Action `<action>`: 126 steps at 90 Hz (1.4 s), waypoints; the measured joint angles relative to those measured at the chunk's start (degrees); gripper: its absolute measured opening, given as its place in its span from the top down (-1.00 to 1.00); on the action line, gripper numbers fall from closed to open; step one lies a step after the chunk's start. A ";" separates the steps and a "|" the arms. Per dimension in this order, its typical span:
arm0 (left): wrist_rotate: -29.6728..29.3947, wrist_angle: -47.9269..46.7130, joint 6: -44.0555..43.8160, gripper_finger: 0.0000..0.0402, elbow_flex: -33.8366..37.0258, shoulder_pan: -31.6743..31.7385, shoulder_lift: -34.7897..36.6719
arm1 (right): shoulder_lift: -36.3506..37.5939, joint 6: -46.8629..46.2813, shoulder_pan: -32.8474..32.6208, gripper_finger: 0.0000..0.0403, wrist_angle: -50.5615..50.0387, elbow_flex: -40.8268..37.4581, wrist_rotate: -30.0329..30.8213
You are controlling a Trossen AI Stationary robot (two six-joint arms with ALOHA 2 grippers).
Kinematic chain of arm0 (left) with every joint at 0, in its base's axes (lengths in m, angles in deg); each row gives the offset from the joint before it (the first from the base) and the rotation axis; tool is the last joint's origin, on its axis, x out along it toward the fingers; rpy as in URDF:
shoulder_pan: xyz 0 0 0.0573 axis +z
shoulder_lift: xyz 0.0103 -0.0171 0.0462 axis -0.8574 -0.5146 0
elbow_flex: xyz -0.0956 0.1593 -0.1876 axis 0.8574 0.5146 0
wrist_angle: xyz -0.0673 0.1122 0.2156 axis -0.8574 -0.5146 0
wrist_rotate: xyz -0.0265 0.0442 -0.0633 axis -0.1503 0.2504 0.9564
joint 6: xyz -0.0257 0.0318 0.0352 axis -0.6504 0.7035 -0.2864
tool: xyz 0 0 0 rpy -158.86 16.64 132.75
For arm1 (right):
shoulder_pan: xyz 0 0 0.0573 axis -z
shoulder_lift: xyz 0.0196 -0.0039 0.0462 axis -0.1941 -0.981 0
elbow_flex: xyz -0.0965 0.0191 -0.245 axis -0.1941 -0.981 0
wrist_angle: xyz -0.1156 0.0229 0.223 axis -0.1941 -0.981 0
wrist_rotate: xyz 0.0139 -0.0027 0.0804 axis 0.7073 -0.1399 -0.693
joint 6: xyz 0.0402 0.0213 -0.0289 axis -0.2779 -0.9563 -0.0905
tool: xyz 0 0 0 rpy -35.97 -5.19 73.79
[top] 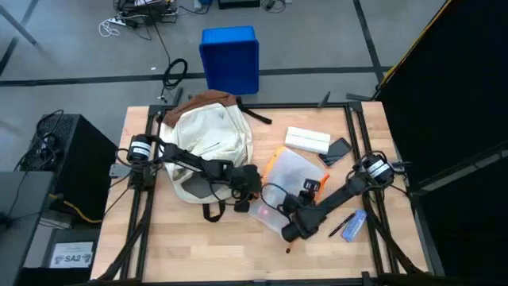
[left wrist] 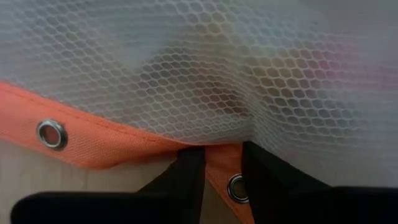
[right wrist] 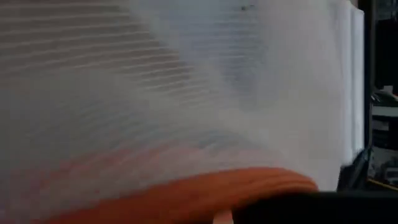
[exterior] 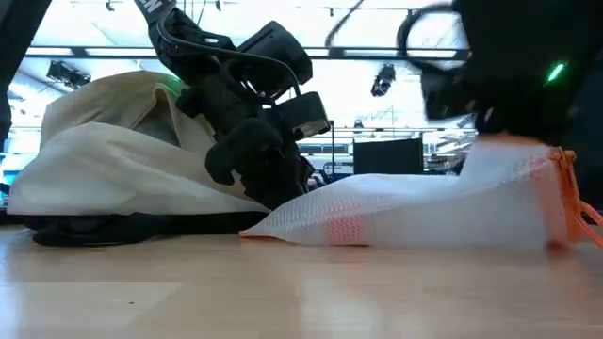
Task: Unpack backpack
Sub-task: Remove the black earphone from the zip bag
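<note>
Task judged well advanced. Several items are already set out on the wooden table point(top: 198, 246): a clear mesh zip pouch with orange edging point(top: 290, 179), a white rectangular box point(top: 307, 141), a flat dark slab point(top: 338, 150) just beside it, a dark pen-like item, and a blue packet beside it. The large cream-white fabric backpack with brown base point(top: 206, 143) lies slumped behind the left gripper point(top: 248, 191), toward the table's far left. Whether anything remains inside cannot be told.

The left gripper's fingers point(left wrist: 180, 180) are pinched narrow on the pouch's orange hem, an eyelet showing between them. The right gripper point(top: 295, 229) is set at the opposite, near edge of the pouch; its wrist view is filled by mesh and orange edge, and the state of its fingers cannot be told, though a hold on the hem seems likely.

Open room is noted on the near side of both grippers, where bare table runs to the front edge. Beyond the fingers the box and slab crowd the far right; the pen-like item lies just outside the right arm.
</note>
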 joint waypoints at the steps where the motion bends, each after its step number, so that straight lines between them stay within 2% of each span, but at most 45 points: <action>1: 0.01 0.00 0.00 0.61 0.00 0.00 0.00 | 0.00 -0.29 -0.45 1.00 -0.64 0.58 -0.10; 29: -0.03 0.35 -0.02 0.61 0.00 0.00 -0.02 | 0.00 -9.50 -11.37 1.00 -13.58 15.51 -0.74; 41: -0.19 0.25 -0.02 0.61 0.00 -0.02 0.01 | 0.00 -12.21 -14.05 1.00 -14.75 17.63 -0.36; 50: -0.70 -0.24 0.22 0.61 0.02 -0.02 0.31 | 0.00 -15.07 -15.37 1.00 -14.60 17.32 -3.74; 61: -1.15 -0.24 0.26 0.61 0.02 -0.02 0.35 | 0.00 -18.39 -16.93 1.00 -9.10 14.19 -4.78; 77: -1.53 -0.45 0.31 0.61 0.07 -0.02 0.75 | 0.00 -25.38 -20.22 1.00 3.09 6.77 4.07; 93: -2.57 -1.77 0.43 0.61 0.11 -0.02 2.12 | 0.14 -38.96 -24.58 1.00 10.99 -2.13 8.58; 104: -3.24 -2.20 0.44 0.61 0.15 -0.02 3.19 | 0.17 -47.90 -27.43 1.00 18.08 -7.97 15.47; 119: -3.40 -0.76 0.48 0.61 0.11 0.00 4.74 | 0.17 -49.11 -27.18 1.00 27.46 -13.78 15.25; 126: -3.40 -0.87 0.48 0.61 0.09 0.00 5.27 | 0.17 -48.97 -25.89 1.00 28.75 -15.31 16.02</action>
